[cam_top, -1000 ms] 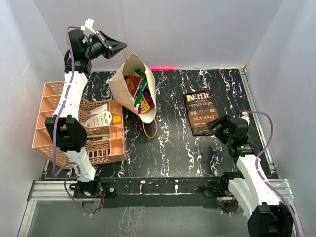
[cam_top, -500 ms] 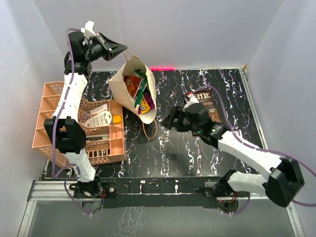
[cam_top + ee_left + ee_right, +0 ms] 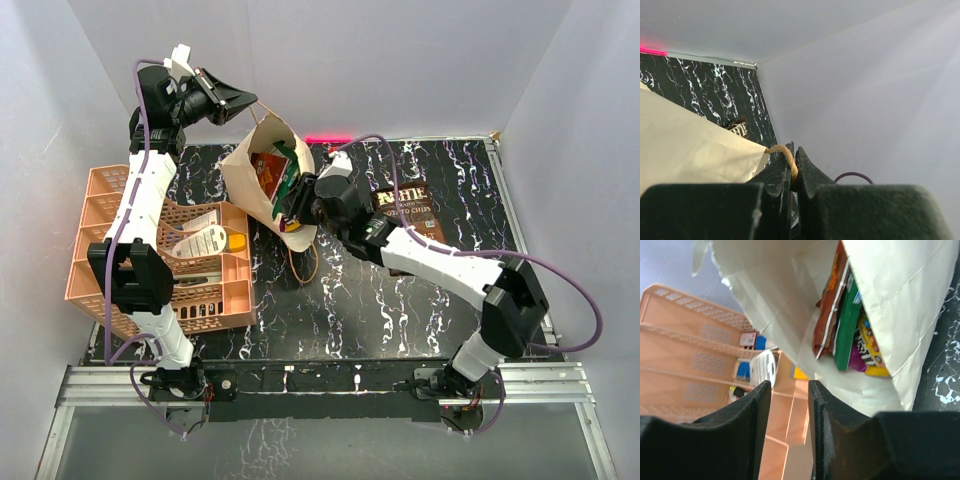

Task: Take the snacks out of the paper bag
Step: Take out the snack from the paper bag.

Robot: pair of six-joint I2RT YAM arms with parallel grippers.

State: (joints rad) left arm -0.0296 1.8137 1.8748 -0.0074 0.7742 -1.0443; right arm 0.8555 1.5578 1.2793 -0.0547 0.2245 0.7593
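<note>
The tan paper bag (image 3: 250,165) stands tilted at the back left, its mouth facing right. My left gripper (image 3: 250,99) is shut on its upper rope handle (image 3: 788,161), holding it up. Inside the bag lie snacks: an orange-brown packet (image 3: 827,315), a green one (image 3: 846,325), a magenta one (image 3: 858,352) and a yellow one (image 3: 875,371). At the bag's mouth my right gripper (image 3: 789,387) is open, its jaws a narrow gap apart with nothing between them, just short of the packets. A dark brown chips packet (image 3: 410,205) lies flat on the table, partly under my right arm.
An orange mesh basket (image 3: 100,225) with white tubes and bottles stands left of the bag, close by its lower side. The bag's second handle (image 3: 303,262) loops onto the black marbled table. White walls close in the back and both sides.
My right arm has swung from the near right, beside the chips packet, across to the bag's mouth, and its jaws have narrowed. The left gripper keeps the handle lifted.
</note>
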